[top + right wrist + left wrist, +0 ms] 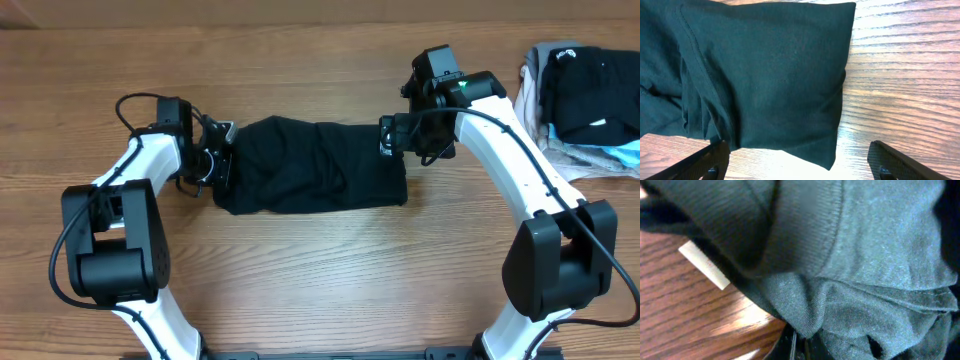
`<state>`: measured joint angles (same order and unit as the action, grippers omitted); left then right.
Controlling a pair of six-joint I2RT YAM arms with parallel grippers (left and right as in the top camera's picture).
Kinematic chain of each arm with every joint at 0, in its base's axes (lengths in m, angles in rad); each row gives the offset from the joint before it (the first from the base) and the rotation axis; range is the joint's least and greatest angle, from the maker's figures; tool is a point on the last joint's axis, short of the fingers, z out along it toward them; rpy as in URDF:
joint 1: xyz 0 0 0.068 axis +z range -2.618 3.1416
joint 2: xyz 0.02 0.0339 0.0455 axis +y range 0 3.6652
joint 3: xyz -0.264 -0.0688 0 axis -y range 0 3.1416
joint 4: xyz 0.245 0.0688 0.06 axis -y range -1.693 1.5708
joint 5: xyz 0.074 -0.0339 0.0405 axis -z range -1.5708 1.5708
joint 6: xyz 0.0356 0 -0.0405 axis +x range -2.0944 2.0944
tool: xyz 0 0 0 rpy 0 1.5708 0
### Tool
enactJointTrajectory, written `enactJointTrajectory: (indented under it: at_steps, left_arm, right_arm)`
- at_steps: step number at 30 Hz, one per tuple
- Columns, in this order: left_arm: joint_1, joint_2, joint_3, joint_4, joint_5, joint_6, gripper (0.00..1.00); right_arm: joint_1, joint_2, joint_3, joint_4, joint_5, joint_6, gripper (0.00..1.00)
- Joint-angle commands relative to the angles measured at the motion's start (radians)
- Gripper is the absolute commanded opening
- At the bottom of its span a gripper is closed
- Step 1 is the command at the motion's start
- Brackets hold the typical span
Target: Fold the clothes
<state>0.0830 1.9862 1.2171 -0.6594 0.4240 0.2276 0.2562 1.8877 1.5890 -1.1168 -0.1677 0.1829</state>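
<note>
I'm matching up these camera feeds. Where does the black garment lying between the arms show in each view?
Overhead: the black garment lies near the picture's centre.
Left wrist: it fills the top and right of the picture.
Right wrist: it covers the left and centre.
Shared landmark: the wooden table beneath it.

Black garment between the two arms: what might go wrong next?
1. The black garment is bunched and wrinkled at the left gripper; any further fold there may come out lumpy.
2. The right gripper is wide open at the garment's corner; closing, it might catch only the top layer or miss.
3. The pile of clothes lies close by the right arm; a wide swing could disturb it.
</note>
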Motion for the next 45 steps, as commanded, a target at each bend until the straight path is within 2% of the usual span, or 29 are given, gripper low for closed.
enactJointTrajectory:
  at_steps: [1, 4, 5, 12, 17, 22, 30, 38, 45]
  left_arm:
    - [0.048, 0.050, -0.006, -0.046, -0.023, -0.068, 0.04]
    - [0.106, 0.040, 0.048, -0.113, -0.023, -0.071, 0.04]
    - [0.126, 0.036, 0.072, -0.141, -0.023, -0.071, 0.04]
    - [0.195, 0.011, 0.220, -0.283, -0.023, -0.066, 0.04]
    - [0.192, -0.018, 0.270, -0.303, -0.023, -0.067, 0.04]
    - [0.192, -0.037, 0.300, -0.329, -0.023, -0.067, 0.04]
    - [0.192, -0.168, 0.322, -0.335, -0.035, -0.067, 0.04]
    - [0.180, -0.308, 0.323, -0.362, -0.030, -0.059, 0.04]
    - [0.078, -0.315, 0.323, -0.378, -0.042, -0.021, 0.04]
  right_arm:
    - [0.002, -0.025, 0.015, 0.004, -0.012, 0.001, 0.84]
    - [0.005, -0.025, 0.015, 0.013, -0.047, 0.001, 0.20]
    - [0.009, -0.025, 0.014, 0.021, -0.066, 0.001, 0.04]
    - [0.051, -0.025, -0.010, 0.121, -0.164, 0.031, 0.04]
    - [0.077, -0.022, -0.105, 0.259, -0.344, 0.034, 0.04]
    - [0.097, 0.011, -0.179, 0.354, -0.444, 0.093, 0.04]
    - [0.098, 0.132, -0.187, 0.374, -0.456, 0.163, 0.04]
    - [0.098, 0.221, -0.187, 0.387, -0.489, 0.170, 0.04]
    - [0.098, 0.222, -0.187, 0.414, -0.534, 0.178, 0.04]
